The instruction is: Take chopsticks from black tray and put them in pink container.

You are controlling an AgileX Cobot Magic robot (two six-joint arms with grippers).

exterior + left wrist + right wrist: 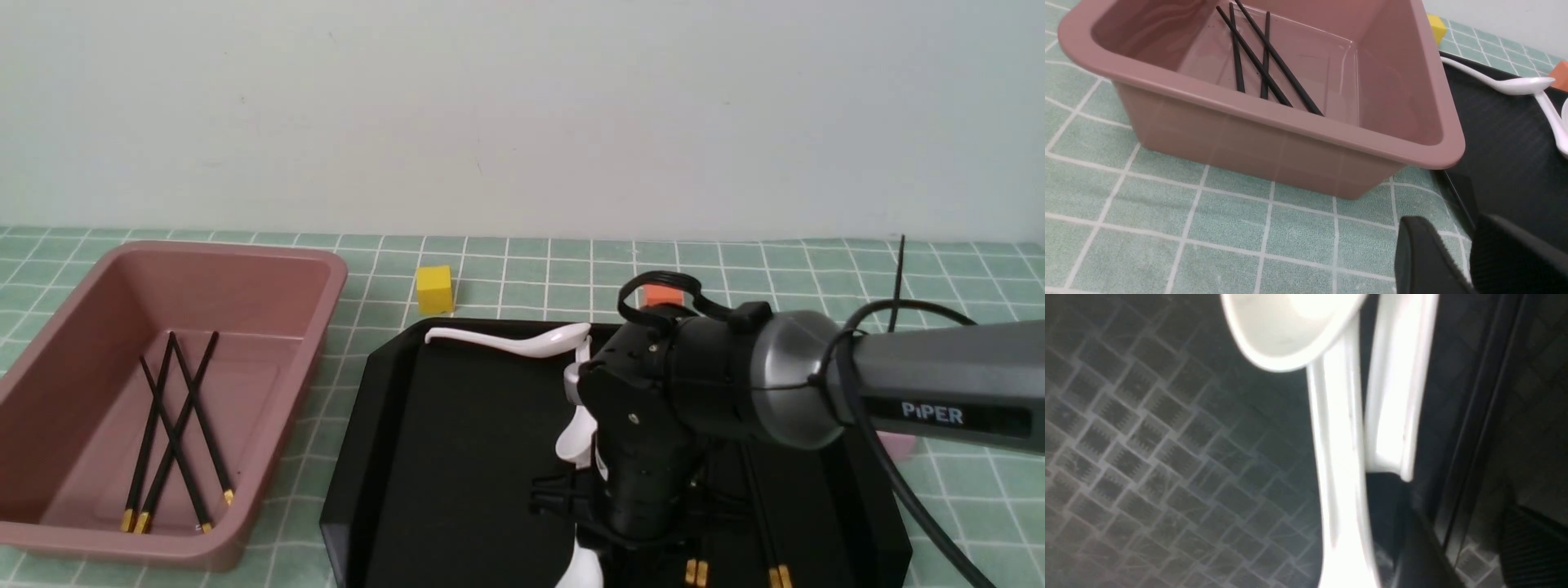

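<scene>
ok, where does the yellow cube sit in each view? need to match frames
Front: yellow cube, upper centre-left, beyond the tray.
Left wrist: upper right, partly behind the pink plastic bin's rim.
Right wrist: not in it.
Shared landmark: glossy black tray, in all three.

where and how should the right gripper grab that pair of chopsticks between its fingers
I'd come straight down with the right gripper, one finger on each long side, and close across the middle of the chopsticks. They lie flat, side by side; the white spoon handle runs close by, so keep the near finger clear.
</scene>
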